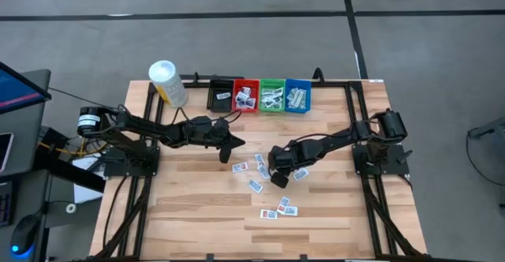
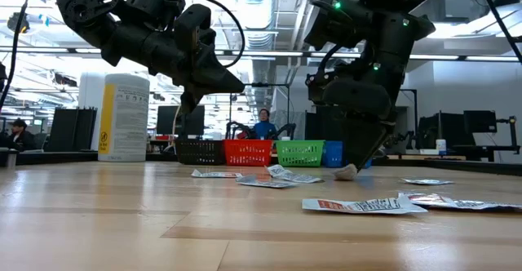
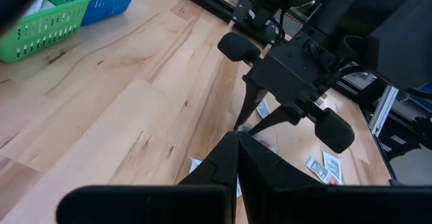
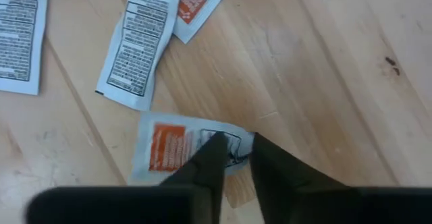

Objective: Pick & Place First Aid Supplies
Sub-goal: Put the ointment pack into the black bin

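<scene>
Right gripper (image 4: 233, 158) is down at the wooden table (image 1: 197, 207), fingertips pinching in on the edge of a white packet with an orange panel (image 4: 179, 150); a narrow gap shows between the tips and the packet edge sits in it, but whether it is actually clamped I cannot tell. In the low view the same gripper (image 2: 359, 166) has its tips at the tabletop with a pale packet corner at them. Two more white packets (image 4: 138, 52) lie just beside, one overlapping the other. The rest of the first aid packets (image 1: 260, 171) are scattered loose mid-table, with another small cluster (image 1: 280, 209) nearer the front edge. Left gripper (image 1: 234, 142) hangs above the table left of the scatter, fingers pressed together, nothing in them. Along the far edge sit the black bin (image 1: 220, 96), red bin (image 1: 245, 95), green bin (image 1: 272, 95) and blue bin (image 1: 297, 95), each with some packets inside, and a white-capped yellow bottle (image 1: 167, 83) stands left of them.
</scene>
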You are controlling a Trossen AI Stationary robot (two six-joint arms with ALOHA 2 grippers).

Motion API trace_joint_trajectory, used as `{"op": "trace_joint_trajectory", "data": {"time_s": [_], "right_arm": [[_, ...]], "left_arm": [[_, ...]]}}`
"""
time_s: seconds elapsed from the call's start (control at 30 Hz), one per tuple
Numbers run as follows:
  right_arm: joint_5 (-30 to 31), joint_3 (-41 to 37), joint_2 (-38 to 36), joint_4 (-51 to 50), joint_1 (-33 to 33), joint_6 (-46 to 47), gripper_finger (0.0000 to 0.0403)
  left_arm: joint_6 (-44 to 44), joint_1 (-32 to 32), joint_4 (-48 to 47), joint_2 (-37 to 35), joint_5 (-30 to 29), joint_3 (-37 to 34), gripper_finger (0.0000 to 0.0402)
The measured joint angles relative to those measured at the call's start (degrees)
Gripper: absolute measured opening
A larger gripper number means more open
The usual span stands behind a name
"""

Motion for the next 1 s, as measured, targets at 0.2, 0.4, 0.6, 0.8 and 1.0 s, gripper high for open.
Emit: {"op": "trace_joint_trajectory", "data": {"time_s": [0.2,0.4,0.6,0.8,1.0], "right_arm": [[-1.59,-0.23,-3.95,-0.16,-0.79,-0.35,0.0007],[-2.71,-0.28,-9.11,-0.04,-1.48,-0.77,0.0016],[-1.8,-0.26,-13.44,2.49,-2.46,-1.97,0.0005],[0.32,-0.24,-16.62,6.77,-4.46,-2.76,0.0004],[3.5,-0.2,-18.03,12.12,-7.26,-4.72,0.0005]], "left_arm": [[0.01,0.0,0.03,0.0,0.01,0.0,0.0008],[0.01,0.0,0.3,0.0,-0.02,0.01,0.0008],[-0.2,0.0,1.27,0.0,0.01,0.02,0.0008],[-5.18,0.0,3.99,0.0,0.35,0.04,0.0008],[-18.3,1.18,4.73,0.0,4.0,0.04,0.0008]]}}
